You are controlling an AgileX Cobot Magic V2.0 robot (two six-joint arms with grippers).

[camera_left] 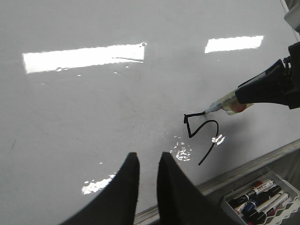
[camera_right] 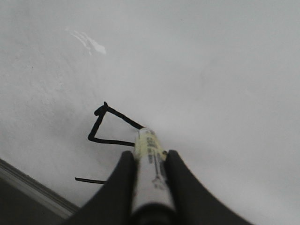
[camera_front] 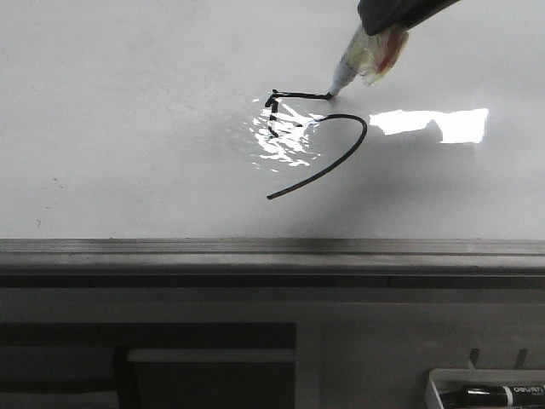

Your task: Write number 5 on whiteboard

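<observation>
Black marker lines made one number 5 (camera_front: pixel 317 141) on the whiteboard (camera_front: pixel 128 111): one top bar, one short stem and one wide open curve. It stood a little right of the middle of the board in the front view, above the grey metal rail (camera_front: pixel 255 249) but clearly apart from it.

One marker (camera_front: pixel 351 64) was in use. The right gripper (camera_right: pixel 149 161) held it with its two fingers pressed on the barrel from both sides, and the tip touched the board at the right end of the top bar. The left gripper (camera_left: pixel 147 164) hung over the board to the left of the number. Its two fingers (camera_left: pixel 126 187) were close together with only a narrow gap, and they pinched nothing.

Below the rail, at the right, was one white tray (camera_left: pixel 262 197) with about four spare markers in it; the exact count I cannot tell.

Wide bare board lay to the left of the number and above it. Two bright window reflections and some small glare spots were on the glossy surface, and a few tiny dark specks at the left.
</observation>
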